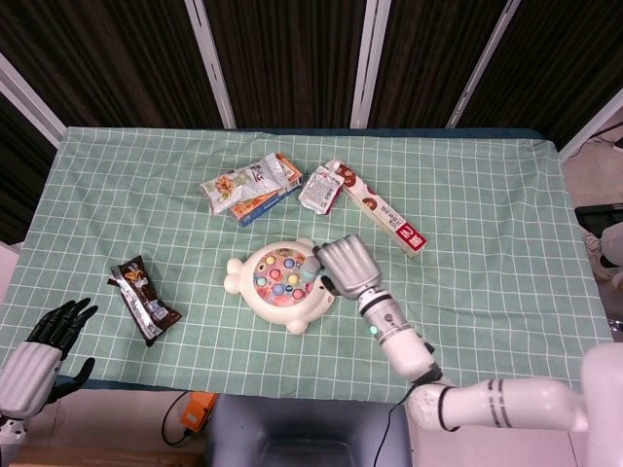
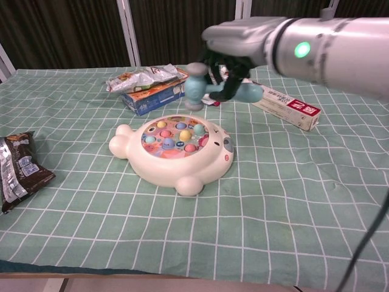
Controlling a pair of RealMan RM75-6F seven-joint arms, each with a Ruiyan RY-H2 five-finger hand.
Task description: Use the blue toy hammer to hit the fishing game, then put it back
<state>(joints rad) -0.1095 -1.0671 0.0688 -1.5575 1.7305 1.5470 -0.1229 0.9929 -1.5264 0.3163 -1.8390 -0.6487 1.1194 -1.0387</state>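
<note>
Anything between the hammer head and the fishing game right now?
Nothing visible. The right robot hand holds the blue toy hammer with its head just above the fishing game, over the far edge of the coloured disc. Only open air shows between them in the chest view. The snack packs sit further back.

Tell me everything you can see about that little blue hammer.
The hammer is a small toy of pale blue plastic, with a rounded barrel head and a stubby handle. The right hand grips the handle, its dark fingers wrapped round it. The hammer is held in the air, head pointing down over the far edge of the fishing game, not touching it. It looks slightly blurred.
</note>
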